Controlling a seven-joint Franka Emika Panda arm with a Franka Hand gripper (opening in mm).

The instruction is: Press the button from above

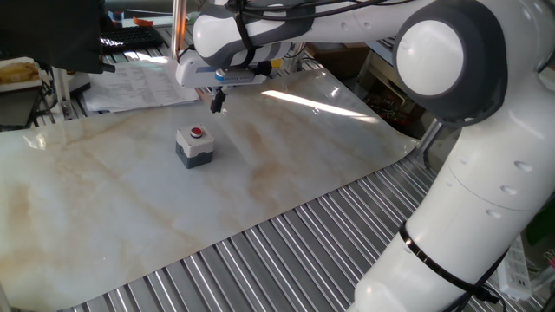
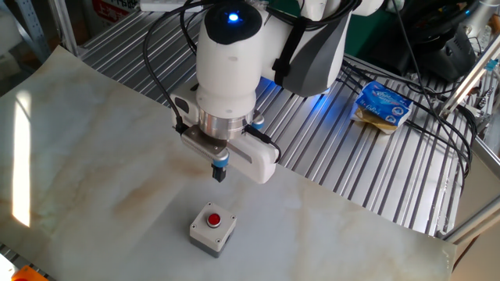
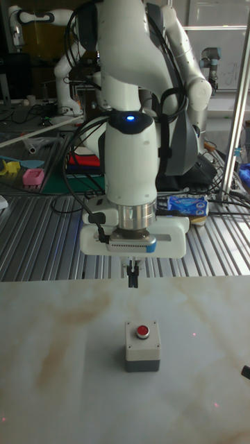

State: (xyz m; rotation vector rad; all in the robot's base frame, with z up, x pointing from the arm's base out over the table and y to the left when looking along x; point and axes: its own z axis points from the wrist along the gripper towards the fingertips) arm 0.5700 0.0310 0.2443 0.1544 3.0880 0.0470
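Note:
The button [image 1: 194,145] [image 2: 213,228] [image 3: 142,345] is a small box with a red round cap, a light grey top and a dark grey base. It stands upright on the marbled sheet [image 1: 130,208]. My gripper [image 1: 218,105] [image 2: 219,173] [image 3: 132,279] hangs above the sheet, pointing straight down, its fingers pressed together with nothing between them. It sits a short way behind the button toward the arm's base and higher than the cap, not touching it.
The marbled sheet lies on a ribbed metal table [image 1: 286,251]. A blue snack packet [image 2: 383,105] rests on the ribs beside black cables [image 2: 422,148]. Papers [image 1: 139,82] lie past the sheet's far edge.

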